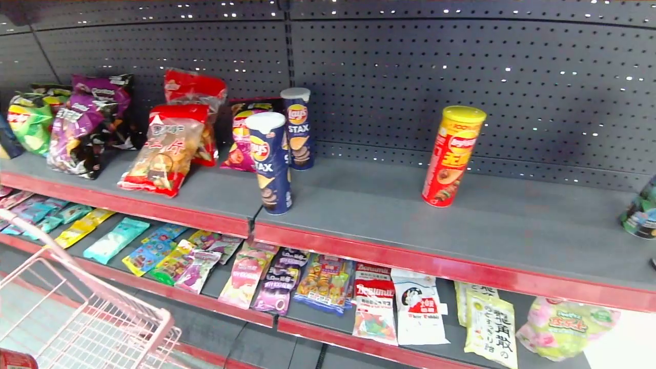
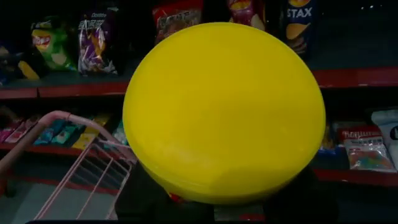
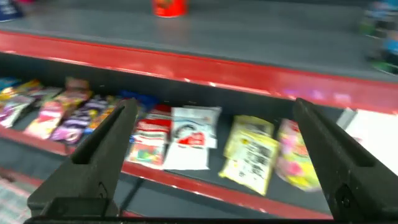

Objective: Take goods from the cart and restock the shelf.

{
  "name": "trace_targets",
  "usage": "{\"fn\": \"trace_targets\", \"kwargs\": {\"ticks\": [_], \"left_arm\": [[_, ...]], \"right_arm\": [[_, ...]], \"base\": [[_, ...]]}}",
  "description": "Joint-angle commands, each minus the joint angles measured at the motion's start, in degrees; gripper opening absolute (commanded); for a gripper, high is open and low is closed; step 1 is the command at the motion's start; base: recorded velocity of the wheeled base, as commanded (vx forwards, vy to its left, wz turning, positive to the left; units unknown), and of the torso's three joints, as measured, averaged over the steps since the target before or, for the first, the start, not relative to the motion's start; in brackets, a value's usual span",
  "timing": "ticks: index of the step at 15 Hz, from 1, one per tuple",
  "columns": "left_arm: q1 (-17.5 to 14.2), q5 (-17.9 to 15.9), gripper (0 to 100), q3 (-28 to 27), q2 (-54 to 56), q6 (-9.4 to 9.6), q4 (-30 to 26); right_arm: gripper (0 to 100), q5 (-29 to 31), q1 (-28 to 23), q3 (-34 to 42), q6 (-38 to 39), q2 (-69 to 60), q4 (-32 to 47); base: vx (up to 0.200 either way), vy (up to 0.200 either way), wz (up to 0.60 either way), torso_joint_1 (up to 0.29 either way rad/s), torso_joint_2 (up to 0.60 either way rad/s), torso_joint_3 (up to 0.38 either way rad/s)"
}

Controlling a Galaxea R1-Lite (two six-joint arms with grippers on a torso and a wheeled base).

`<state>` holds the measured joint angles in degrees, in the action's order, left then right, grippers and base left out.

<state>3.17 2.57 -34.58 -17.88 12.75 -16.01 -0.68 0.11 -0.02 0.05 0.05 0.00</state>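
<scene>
The left gripper [image 2: 221,204] looks clamped round a yellow-lidded can [image 2: 224,112], held beside the pink cart [image 2: 81,162] and facing the shelf [image 1: 389,220], probably to join the red can [image 1: 453,156] there. The right gripper [image 3: 214,106] hangs wide open and empty, free to help.

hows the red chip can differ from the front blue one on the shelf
The red can has a yellow lid, the front blue can a white one. The red can stands alone; the front blue can stands just ahead of a second blue can. The front blue can is nearer the front of the shelf than the red can. Both stand upright.
</scene>
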Motion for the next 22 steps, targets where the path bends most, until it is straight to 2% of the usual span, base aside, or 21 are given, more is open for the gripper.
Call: {"fn": "trace_targets", "kwargs": {"ticks": [1, 3, 8, 10, 15, 16, 17, 21, 22], "left_arm": [[0.08, -0.02, 0, -0.13, -0.13, -0.01, 0.10], [0.08, 0.15, 0, -0.57, -0.13, 0.34, 0.71], [0.08, 0.15, 0, -1.54, -0.22, 4.12, 0.71], [-0.01, 0.33, 0, -1.71, -0.05, 4.48, 0.63], [-0.01, 0.15, 0, -1.71, 0.31, 4.56, 0.63], [-0.01, -0.02, 0, -1.63, 0.83, 5.18, 0.63], [0.08, -0.46, 0, -1.71, 1.71, 6.76, 0.45], [0.26, -4.95, 0, -2.07, 5.14, 7.02, -1.22], [0.35, -5.82, 0, -3.21, 5.49, 6.32, -2.10]], "right_arm": [[100, -0.02, 0.07, 0.02, -0.05, 0.04, 0.00], [100, -0.02, -0.02, 0.02, 0.04, 0.04, 0.00], [100, -0.02, -0.02, -0.06, -0.05, 0.04, 0.00], [100, -0.02, -0.02, 0.02, -0.05, 0.04, 0.00], [100, -0.20, 0.07, -0.06, -0.05, 0.04, 0.00], [100, -0.20, -0.02, -0.06, -0.05, 0.04, 0.00], [100, -0.20, -0.02, 0.02, -0.14, 0.04, 0.00], [100, -0.55, 0.07, 0.02, -0.40, 0.04, 0.00], [100, -2.92, 0.07, 0.02, -0.40, 0.04, -0.09]], "base": [[0.000, 0.000, -0.60, 0.007, 0.00, -0.002], [0.000, 0.000, -0.60, 0.002, 0.00, 0.002], [0.000, 0.000, 0.00, 0.000, 0.00, 0.000], [0.000, 0.000, 0.00, 0.000, 0.00, 0.000], [0.200, 0.000, 0.00, -0.003, -0.01, 0.004], [0.000, 0.000, 0.00, 0.000, 0.00, 0.000], [0.000, 0.000, 0.00, 0.000, 0.00, 0.000], [0.000, 0.000, 0.00, 0.000, 0.00, 0.000], [0.000, 0.000, 0.00, 0.000, 0.00, 0.000]]}}
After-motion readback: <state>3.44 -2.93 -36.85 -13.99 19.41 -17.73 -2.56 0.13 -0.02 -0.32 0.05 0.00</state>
